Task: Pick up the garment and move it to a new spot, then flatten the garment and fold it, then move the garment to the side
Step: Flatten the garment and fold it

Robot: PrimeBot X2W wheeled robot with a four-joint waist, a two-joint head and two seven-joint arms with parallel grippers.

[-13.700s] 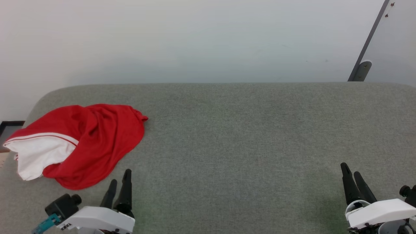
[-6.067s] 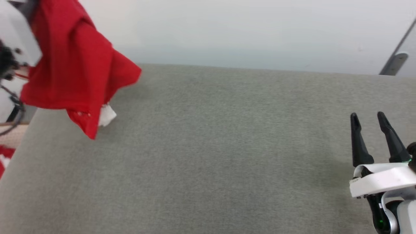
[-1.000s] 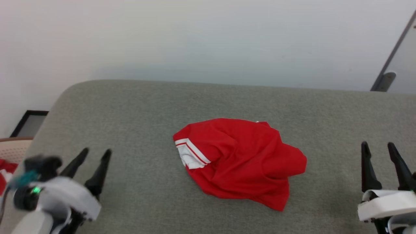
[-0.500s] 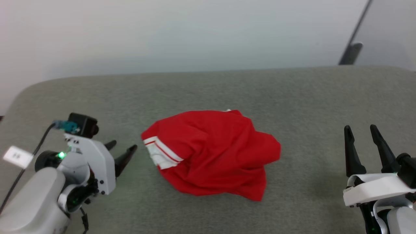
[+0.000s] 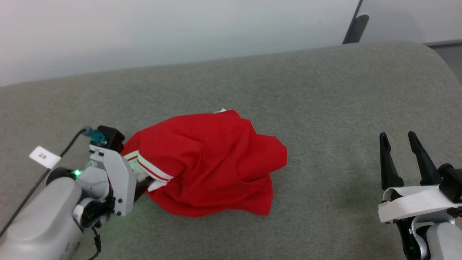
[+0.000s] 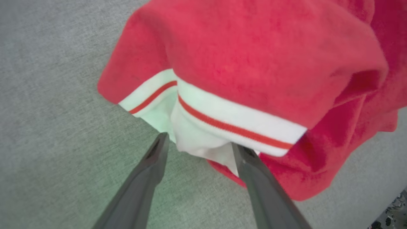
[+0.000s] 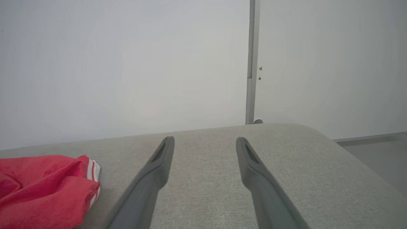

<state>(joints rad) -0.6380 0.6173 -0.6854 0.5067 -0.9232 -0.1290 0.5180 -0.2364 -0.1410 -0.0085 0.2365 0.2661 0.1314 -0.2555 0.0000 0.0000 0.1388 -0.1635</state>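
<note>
garment (image 5: 209, 166): crumpled heap mid-cushion (image 5: 325, 108), longer left to right | left gripper (image 6: 200, 141): nearer arm, jaws spread, straddling the striped white trim (image 6: 235, 119) at the heap's left end | right gripper (image 5: 396, 134): spread, empty, well apart to the right

We observe a grey fabric-covered surface (image 5: 343, 94) with a rounded far corner, before a plain pale wall (image 5: 144, 29); a dark metal strip (image 5: 354, 25) climbs the wall, and grey floor (image 5: 451, 57) lies beyond.
</note>
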